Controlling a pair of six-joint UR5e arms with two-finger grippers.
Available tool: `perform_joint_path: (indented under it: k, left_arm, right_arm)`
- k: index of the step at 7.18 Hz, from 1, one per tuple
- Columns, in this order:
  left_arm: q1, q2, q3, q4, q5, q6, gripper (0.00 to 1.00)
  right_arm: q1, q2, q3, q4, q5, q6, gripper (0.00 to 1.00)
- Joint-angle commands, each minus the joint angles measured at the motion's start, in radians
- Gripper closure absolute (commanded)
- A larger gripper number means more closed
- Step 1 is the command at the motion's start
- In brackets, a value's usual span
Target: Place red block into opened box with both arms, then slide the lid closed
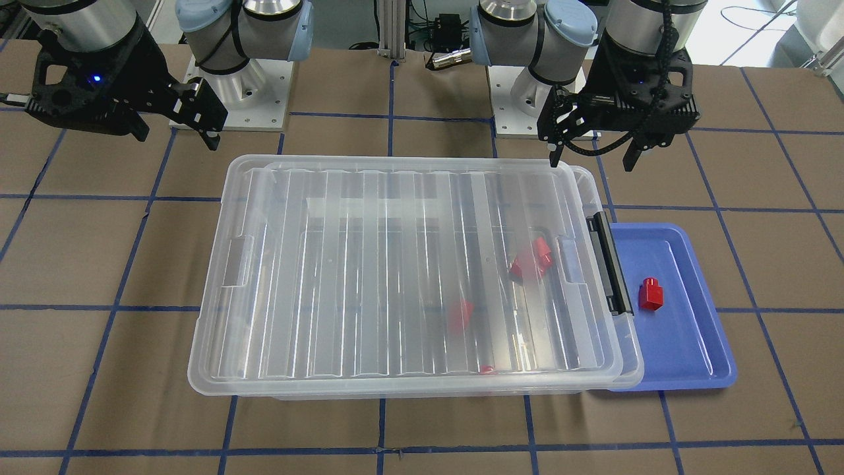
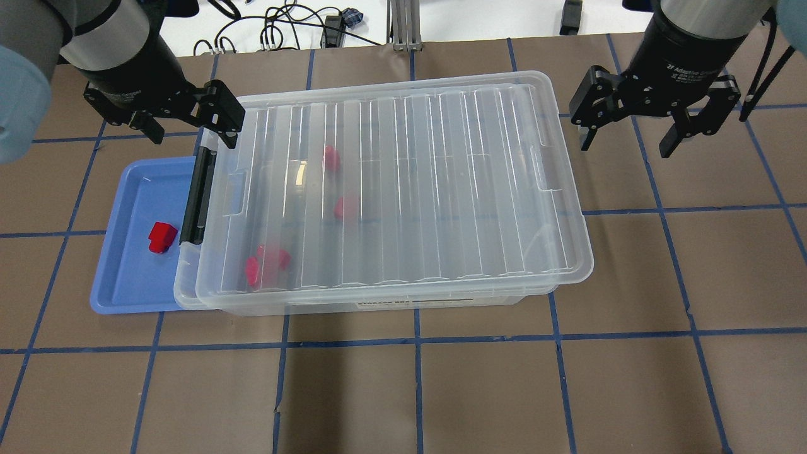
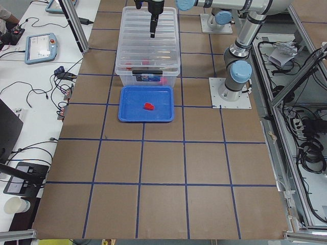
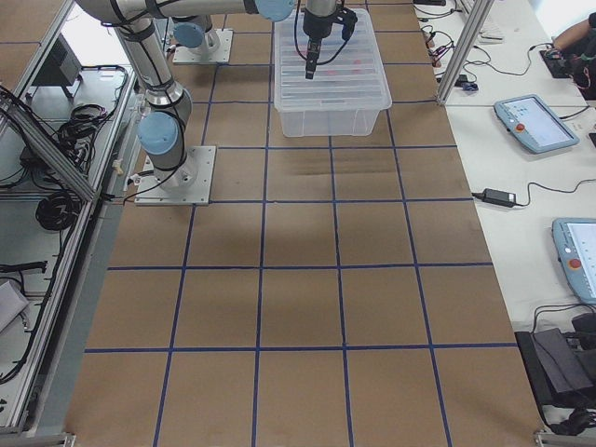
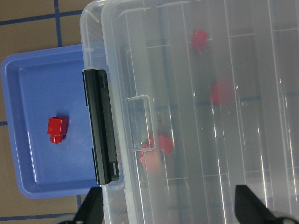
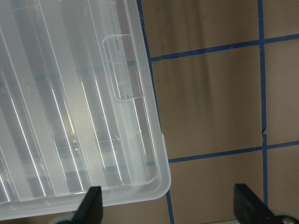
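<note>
Brown tabletop [image 2: 441,391], blue tape grid. The red block [image 2: 162,237], likely light, rigid and slick, sits in a blue tray [image 2: 120,277] below the left gripper [image 2: 192,132], jaws apart; pinch its flat sides. The right gripper [image 2: 624,145], also apart, hovers beyond the box [image 2: 378,302].

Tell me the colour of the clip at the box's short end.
The clip is black; the left wrist view shows it best.
</note>
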Motion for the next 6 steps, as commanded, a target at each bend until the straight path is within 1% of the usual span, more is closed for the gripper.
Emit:
perform_joint_path:
  k: [1,3,6]
  left_arm:
    - [0.0,-0.001,0.003,0.0,0.0,0.0,0.0]
    - [0.0,0.002,0.001,0.0,0.0,0.0,0.0]
    - [0.0,-0.001,0.001,0.0,0.0,0.0,0.0]
  right_arm:
    - [-0.001,0.012,0.0,-0.03,0.005,0.01,0.0]
    - [-0.003,0.023,0.006,-0.035,0.002,0.017,0.0]
    - [-0.006,0.115,0.011,-0.038,-0.009,0.012,0.0]
